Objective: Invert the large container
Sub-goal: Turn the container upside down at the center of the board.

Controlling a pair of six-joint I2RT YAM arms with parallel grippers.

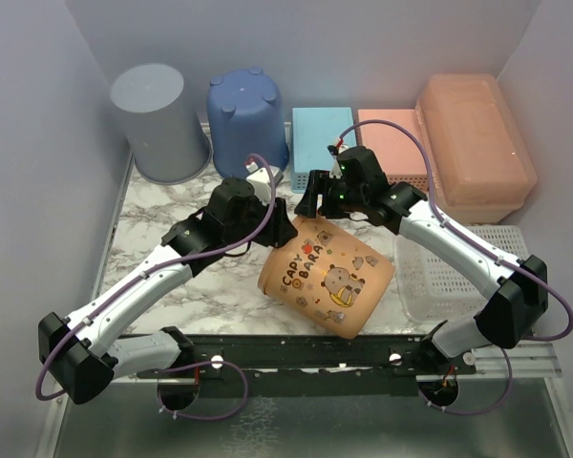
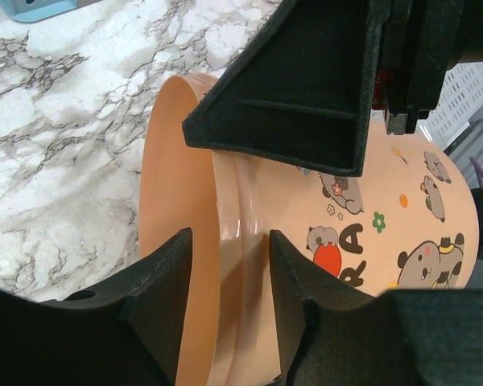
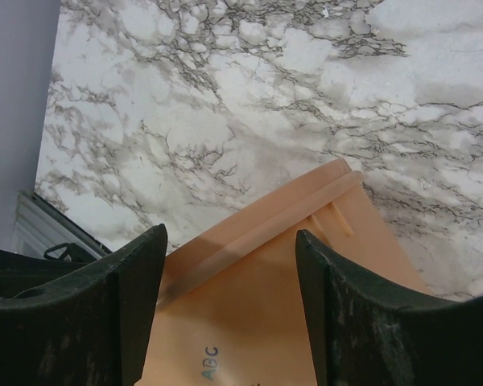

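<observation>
— Left gripper fingers fill the bottom of its wrist view. How do they stand?

— Apart, straddling the rim of the round orange bucket. One finger is inside the mouth and the other on the outer wall. Whether either pad presses the plastic cannot be told.

— And the right gripper?

— Its jaws are wide apart, with the bucket's ridged edge between them and no contact visible. From above it sits at the bucket's 12 o'clock edge. The left one comes in at 10 o'clock, its fingers mostly hidden behind its own wrist.

— Where is the large container?

— It is the orange bucket, tipped on its side at the front middle of the marble table, its rim between the fingers of both grippers.

— What is hard to see?

— The bucket lies on its side, so its printing reads only in part. A white perforated basket at 4 o'clock lies partly under the right arm. That arm's wrist also covers part of the pink box near the back wall.
</observation>
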